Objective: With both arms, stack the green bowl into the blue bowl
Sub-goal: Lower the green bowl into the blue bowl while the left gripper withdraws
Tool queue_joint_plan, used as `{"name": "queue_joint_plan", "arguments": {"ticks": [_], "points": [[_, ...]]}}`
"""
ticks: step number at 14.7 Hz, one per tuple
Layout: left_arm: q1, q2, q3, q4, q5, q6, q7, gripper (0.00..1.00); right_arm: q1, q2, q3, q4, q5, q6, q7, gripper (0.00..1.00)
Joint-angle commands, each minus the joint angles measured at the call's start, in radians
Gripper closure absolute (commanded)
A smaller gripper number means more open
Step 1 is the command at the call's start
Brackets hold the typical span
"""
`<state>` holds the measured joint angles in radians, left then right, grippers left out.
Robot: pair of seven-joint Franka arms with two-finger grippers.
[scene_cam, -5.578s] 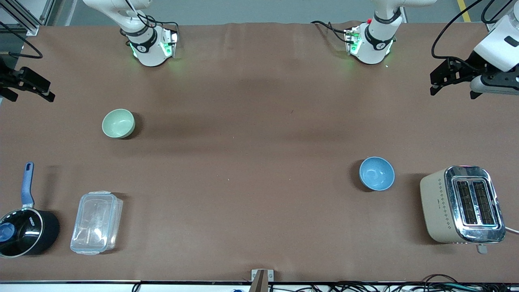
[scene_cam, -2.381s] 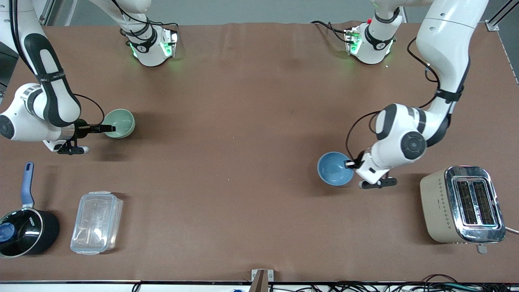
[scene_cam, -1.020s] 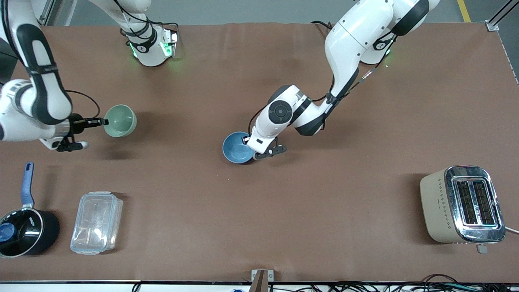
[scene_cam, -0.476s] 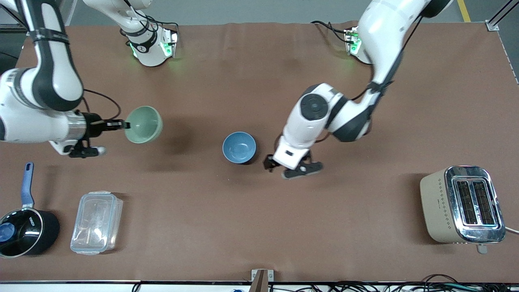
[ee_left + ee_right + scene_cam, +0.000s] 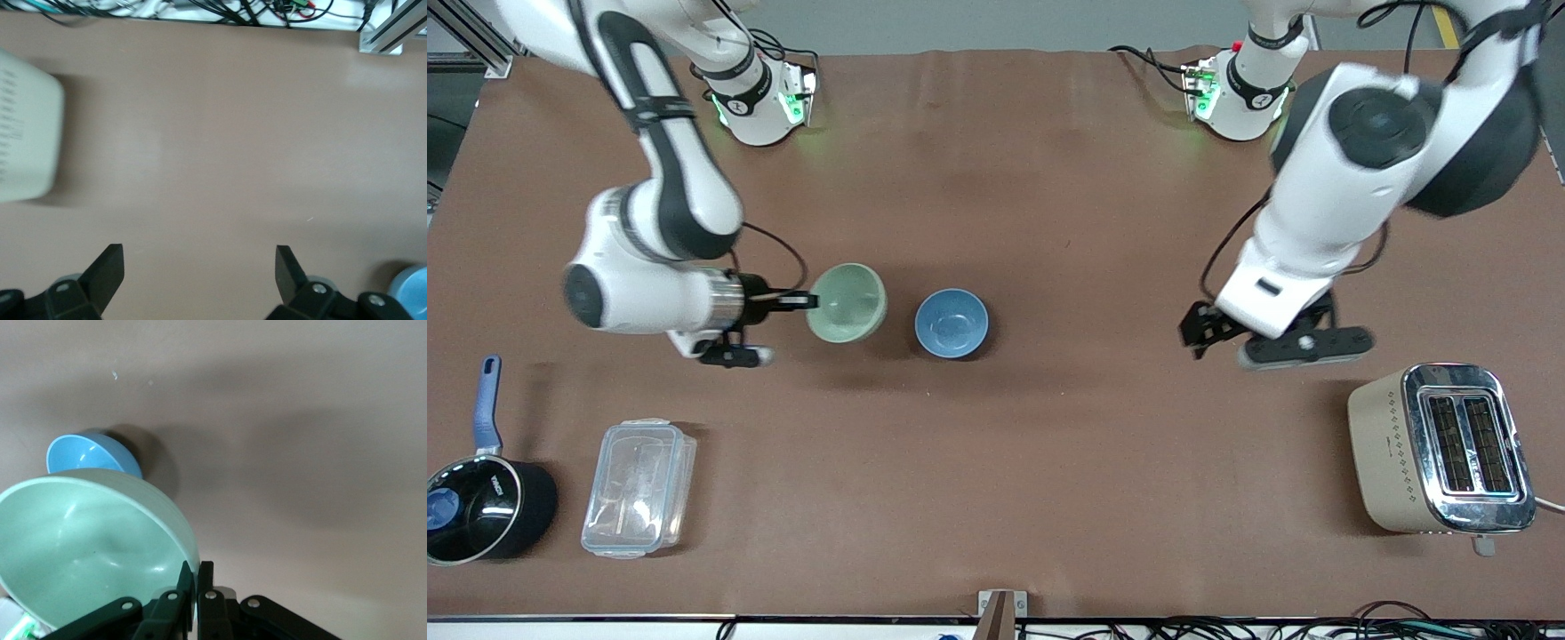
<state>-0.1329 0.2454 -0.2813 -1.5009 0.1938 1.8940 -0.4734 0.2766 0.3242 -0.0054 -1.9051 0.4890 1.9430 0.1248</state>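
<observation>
Not much to read here. There's small white lettering on the rim of the black pan (image 5: 482, 511), well away from the right hand (image 5: 805, 302), but it's too tiny to make out. The toaster (image 5: 1440, 449) only shows a diamond pattern, no legible brand.

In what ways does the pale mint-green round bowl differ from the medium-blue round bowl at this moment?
The pale mint-green round bowl is clamped at its rim by the right gripper; the medium-blue round bowl is held by nothing. The right wrist view shows the green bowl tilted, while the blue bowl sits level on the table. Both are plain, round and empty.
</observation>
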Motion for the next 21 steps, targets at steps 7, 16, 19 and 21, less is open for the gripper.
{"name": "queue_joint_plan", "arguments": {"ticks": [7, 16, 19, 21], "points": [[-0.003, -0.218, 0.186, -0.051, -0.137, -0.237, 0.355, 0.00, 0.193, 0.094, -0.011, 0.012, 0.140, 0.187, 0.065, 0.98], [0.003, -0.302, 0.225, -0.096, -0.143, -0.303, 0.421, 0.00, 0.233, 0.167, -0.013, 0.005, 0.148, 0.274, 0.053, 0.97], [0.001, -0.299, 0.225, -0.097, -0.145, -0.300, 0.417, 0.00, 0.230, 0.177, -0.013, 0.004, 0.148, 0.300, 0.050, 0.95], [0.003, -0.308, 0.223, -0.110, -0.145, -0.308, 0.420, 0.00, 0.220, 0.179, -0.013, 0.004, 0.148, 0.300, 0.050, 0.95]]}}
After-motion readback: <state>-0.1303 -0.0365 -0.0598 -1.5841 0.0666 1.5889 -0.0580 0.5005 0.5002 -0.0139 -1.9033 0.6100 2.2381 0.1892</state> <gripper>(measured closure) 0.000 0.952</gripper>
